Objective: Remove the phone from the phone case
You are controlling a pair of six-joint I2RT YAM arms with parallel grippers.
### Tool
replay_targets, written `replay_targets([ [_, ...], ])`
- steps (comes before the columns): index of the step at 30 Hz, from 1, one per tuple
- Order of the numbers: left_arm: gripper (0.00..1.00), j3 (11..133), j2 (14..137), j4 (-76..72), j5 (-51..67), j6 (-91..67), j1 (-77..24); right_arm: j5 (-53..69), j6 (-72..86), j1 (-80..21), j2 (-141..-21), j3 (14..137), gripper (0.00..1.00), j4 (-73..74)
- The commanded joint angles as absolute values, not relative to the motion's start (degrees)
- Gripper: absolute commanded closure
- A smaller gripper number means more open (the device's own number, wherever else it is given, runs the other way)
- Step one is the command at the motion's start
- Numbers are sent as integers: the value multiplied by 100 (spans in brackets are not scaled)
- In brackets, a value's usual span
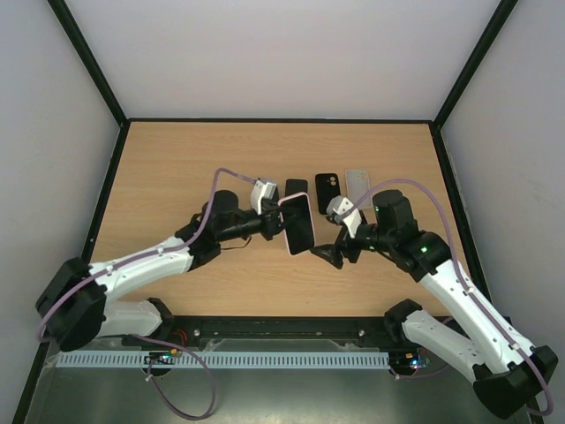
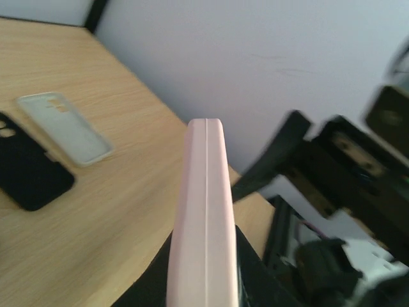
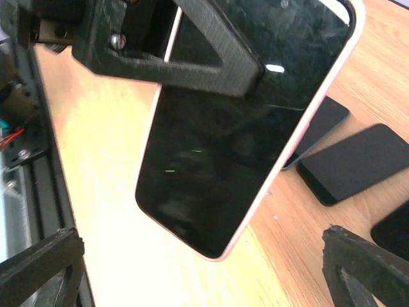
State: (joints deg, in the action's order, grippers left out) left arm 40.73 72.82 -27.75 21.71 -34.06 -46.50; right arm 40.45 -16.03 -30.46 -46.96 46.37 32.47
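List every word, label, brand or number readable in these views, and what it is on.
None can be read.
The phone shows a dark, blank screen; its pink case is plain; the black case and the clear case on the table carry no legible print.

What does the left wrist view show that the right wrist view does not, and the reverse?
Only the left wrist: the pink phone case edge-on, and a pale empty case lying on the wooden table. Only the right wrist: the phone showing its dark screen, with a finger of the left gripper clamped across it. Both: the cased phone held above that table.
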Motion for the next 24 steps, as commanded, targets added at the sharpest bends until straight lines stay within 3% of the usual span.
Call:
replay_targets([
  [1, 98, 3805, 6615, -3775, 3647, -2983, -4570, 4882, -2270, -3053, -4543, 4825, 1, 3940],
  [4, 98, 3664, 6485, -4263, 4080, -3189, -4531, 5388, -2391, -3057, -4641, 4820, 3, 4134],
  [10, 98, 3500, 6494, -5356, 4148, -4049, -4535, 6247, -3960, -3058, -4788, 5099, 21, 5570],
  [17, 98, 3502, 6771, -5917, 4455, -4409, -4542, 6307, -3725, -3059, -4212, 4980, 29, 5196],
  [24, 97, 3531, 7001, -6406, 4772, -4580, -4578, 6460, -3837, -3055, -4432, 5122, 44, 5283],
])
